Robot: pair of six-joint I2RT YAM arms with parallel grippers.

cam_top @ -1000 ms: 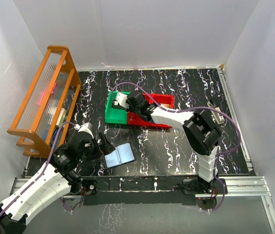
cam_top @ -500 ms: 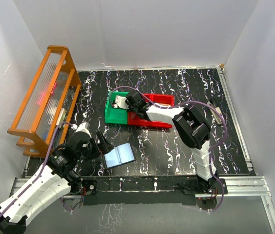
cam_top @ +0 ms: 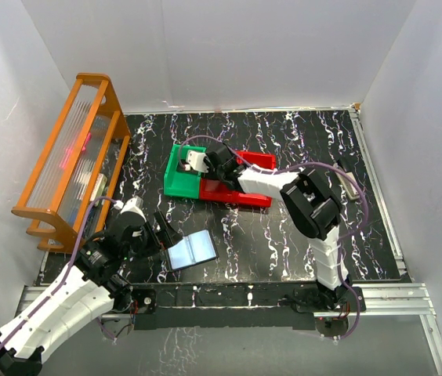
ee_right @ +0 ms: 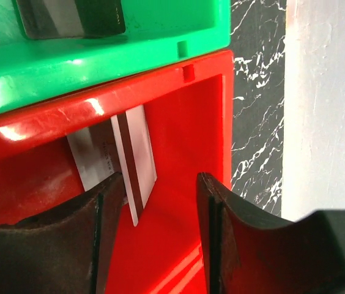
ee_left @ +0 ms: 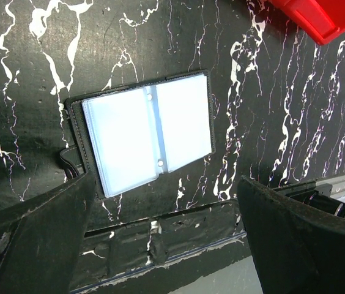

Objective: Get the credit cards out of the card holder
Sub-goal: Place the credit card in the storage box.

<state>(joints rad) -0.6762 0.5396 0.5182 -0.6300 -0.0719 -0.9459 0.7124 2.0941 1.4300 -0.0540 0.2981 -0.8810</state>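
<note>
Shows the card holder (ee_left: 151, 131) lying open and flat on the black marbled table (cam_top: 284, 235), near the front edge, with both light-blue panels facing up. Places the left gripper (ee_left: 166, 177) just over the near side of the holder, fingers spread wide and pinching nothing. Cannot tell about any touch between these fingers and the holder.

Finds the right gripper (ee_right: 160, 177) well apart from there, reaching to the far middle of the table, over the red bin (ee_right: 185, 245), also spread and empty. Shows two light credit cards (ee_right: 137, 153) inside the red bin, leaning on its wall next to the green bin (ee_right: 129, 55), one with a dark stripe, just beside one finger. Shows one dark card (ee_right: 71, 15) lying in the green bin. Shows an orange rack (cam_top: 72, 157) at the left edge of the table.
</note>
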